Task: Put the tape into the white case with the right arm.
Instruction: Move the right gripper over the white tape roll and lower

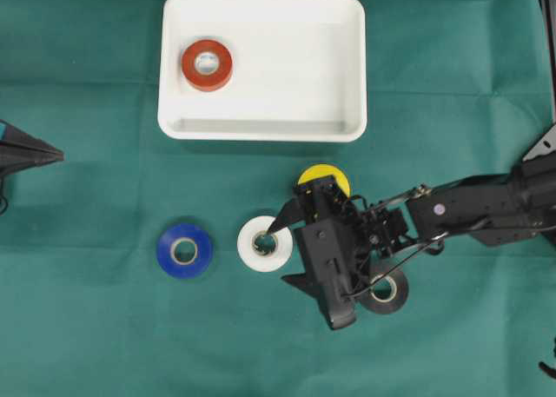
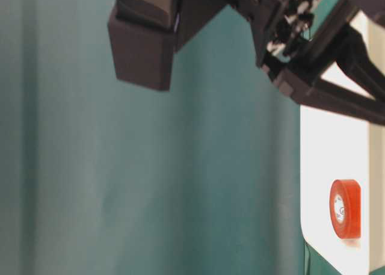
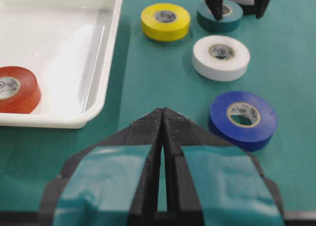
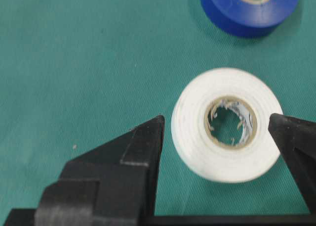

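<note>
**Lining up on the white roll**

My right claw [image 4: 215, 137] stands wide open with nothing in it, one pointed finger on each side of the white tape roll [image 4: 227, 123], which lies flat on the green tabletop [image 1: 95, 154]. In my wrist view neither finger touches the roll; the right-hand tip sits just beside its rim, the left-hand one a little further off. I cannot tell from these views how high my tips hang above the cloth.

To do this well, I judge I should shift slightly so the roll sits midway between my fingers, sink until the tips are low on its wall, then squeeze across the full width. An off-centre close could shove the roll sideways toward the blue tape roll [image 1: 184, 250] on its left.

The white case [image 1: 347, 67] lies at the far side of the tabletop, with a red tape roll [image 1: 207, 64] already in its left part; the bare right part looks the easier drop. Yellow [image 1: 334, 175] and black [image 1: 388, 291] rolls lie under my arm. My left claw [image 3: 163, 118] rests pressed together, empty, at the left edge.
</note>
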Robot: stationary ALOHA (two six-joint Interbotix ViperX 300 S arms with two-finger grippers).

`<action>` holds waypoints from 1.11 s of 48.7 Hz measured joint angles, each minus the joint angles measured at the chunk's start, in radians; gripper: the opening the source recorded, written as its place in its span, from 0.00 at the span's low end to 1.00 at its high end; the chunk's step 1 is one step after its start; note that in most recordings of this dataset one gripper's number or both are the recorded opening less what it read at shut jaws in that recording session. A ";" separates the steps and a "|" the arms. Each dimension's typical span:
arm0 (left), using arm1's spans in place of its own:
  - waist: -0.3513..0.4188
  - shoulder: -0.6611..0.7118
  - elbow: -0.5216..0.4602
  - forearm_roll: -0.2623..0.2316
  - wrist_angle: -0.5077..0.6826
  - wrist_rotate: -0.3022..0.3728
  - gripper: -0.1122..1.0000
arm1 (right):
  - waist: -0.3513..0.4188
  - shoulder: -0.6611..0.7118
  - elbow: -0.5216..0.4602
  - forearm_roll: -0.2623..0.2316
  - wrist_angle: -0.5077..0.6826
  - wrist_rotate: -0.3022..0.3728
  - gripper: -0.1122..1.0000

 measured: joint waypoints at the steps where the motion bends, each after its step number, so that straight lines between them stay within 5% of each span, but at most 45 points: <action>1: 0.000 0.000 0.000 0.000 0.000 0.002 0.10 | 0.000 0.003 -0.005 0.000 0.000 0.000 0.59; 41: 0.000 0.000 0.000 -0.002 0.000 0.000 0.10 | 0.002 0.112 -0.044 0.000 0.000 0.003 0.60; 54: 0.000 0.000 0.000 0.000 0.000 0.000 0.10 | 0.015 0.149 -0.080 0.000 0.080 0.005 0.59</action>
